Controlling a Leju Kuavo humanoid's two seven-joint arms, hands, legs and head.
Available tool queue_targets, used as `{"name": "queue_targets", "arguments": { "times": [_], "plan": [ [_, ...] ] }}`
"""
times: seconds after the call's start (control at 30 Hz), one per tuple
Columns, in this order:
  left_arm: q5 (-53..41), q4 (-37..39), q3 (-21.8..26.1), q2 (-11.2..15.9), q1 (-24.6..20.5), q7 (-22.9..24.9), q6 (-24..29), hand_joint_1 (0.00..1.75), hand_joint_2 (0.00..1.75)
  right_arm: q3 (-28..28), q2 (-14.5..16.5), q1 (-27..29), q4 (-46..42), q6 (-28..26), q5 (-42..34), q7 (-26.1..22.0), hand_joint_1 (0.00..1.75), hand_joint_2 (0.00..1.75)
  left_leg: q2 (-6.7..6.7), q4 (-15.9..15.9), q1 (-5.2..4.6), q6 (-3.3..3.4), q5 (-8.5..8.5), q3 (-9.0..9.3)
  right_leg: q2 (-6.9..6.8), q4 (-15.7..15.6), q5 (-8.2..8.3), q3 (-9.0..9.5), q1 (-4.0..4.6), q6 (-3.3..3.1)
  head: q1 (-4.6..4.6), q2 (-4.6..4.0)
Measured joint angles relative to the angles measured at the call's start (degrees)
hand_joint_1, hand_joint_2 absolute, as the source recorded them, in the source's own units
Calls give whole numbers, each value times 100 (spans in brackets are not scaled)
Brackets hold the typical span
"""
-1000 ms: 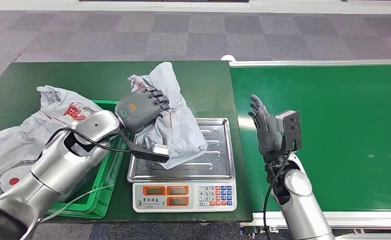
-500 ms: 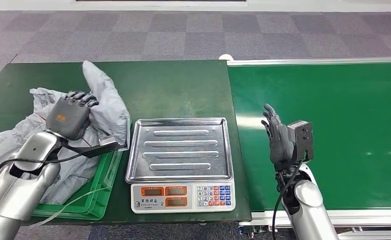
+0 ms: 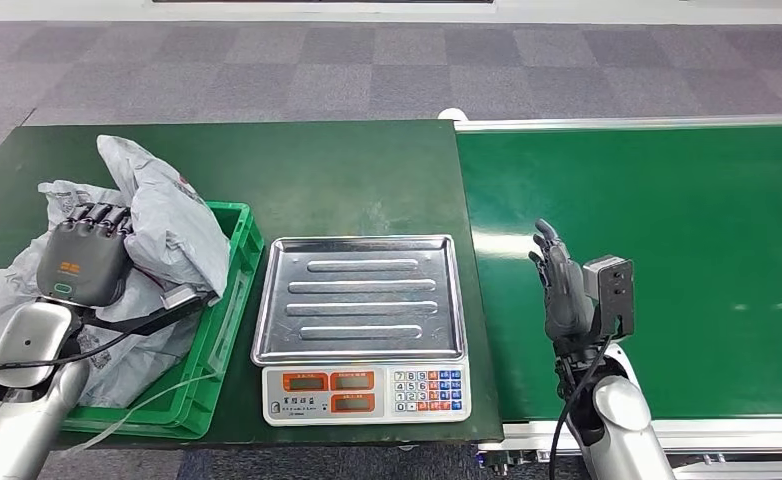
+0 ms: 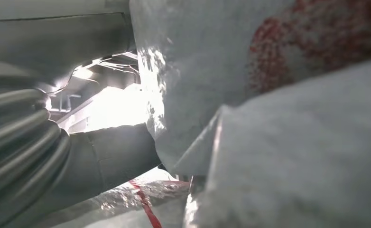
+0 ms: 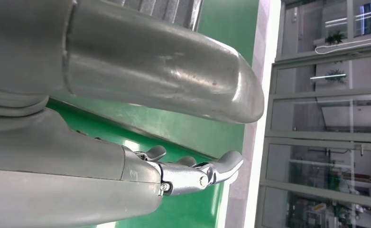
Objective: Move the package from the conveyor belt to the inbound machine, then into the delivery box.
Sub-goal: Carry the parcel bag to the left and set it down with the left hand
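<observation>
My left hand [image 3: 82, 255] grips a crumpled grey plastic package [image 3: 162, 215] with red print and holds it over the green delivery box [image 3: 229, 290] at the left of the table. Close up in the left wrist view, that grey package [image 4: 269, 95] lies against the hand. The scale with a steel tray [image 3: 362, 300], the inbound machine, stands bare beside the box. My right hand [image 3: 559, 285] is raised over the near edge of the green conveyor belt [image 3: 687, 250], fingers straight and apart, holding nothing; the right wrist view shows those fingers [image 5: 193, 173] extended over the belt.
More grey packages [image 3: 17, 300] lie in and beside the box at the far left. The dark green table [image 3: 347, 170] reaches behind the scale. Grey carpet floor lies beyond the table. Windows [image 5: 326, 114] show in the right wrist view.
My left hand has carried the package leftward from the scale tray to above the green box. The tray is now bare. My right hand has drifted slightly right and lower.
</observation>
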Motion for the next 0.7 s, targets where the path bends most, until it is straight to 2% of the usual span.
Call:
{"name": "queue_targets", "arguments": {
  "times": [0.17, 0.4, 0.57, 0.7],
  "plan": [
    [-199, -245, 317, -14, 165, 102, 131, 175, 175, -13, 9, 58, -90, -38, 17, 4, 0, 0, 0, 0, 0, -1, 1, 0, 0, 1, 2, 0, 0, -2, 1, 0],
    [-699, -504, 747, -16, 486, 433, -172, 175, 175, -32, 43, 87, -95, -38, 94, -4, 0, 0, 0, 0, 0, -1, 0, -2, 1, 1, 1, -1, 1, -2, 1, 0],
    [-956, -583, 1041, -14, 747, 531, -195, 175, 175, -34, 116, 96, -102, -21, 181, 6, 0, 0, 1, -1, 1, -1, 0, -2, 1, 1, 1, -4, 2, -2, 0, 0],
    [-997, -605, 1266, 21, 777, 550, -229, 175, 175, -43, 154, 97, -103, 13, 207, 20, 0, 0, -2, -1, 1, -1, 1, -2, -1, 1, 1, -3, 2, -3, 0, 0]
  ]
}}
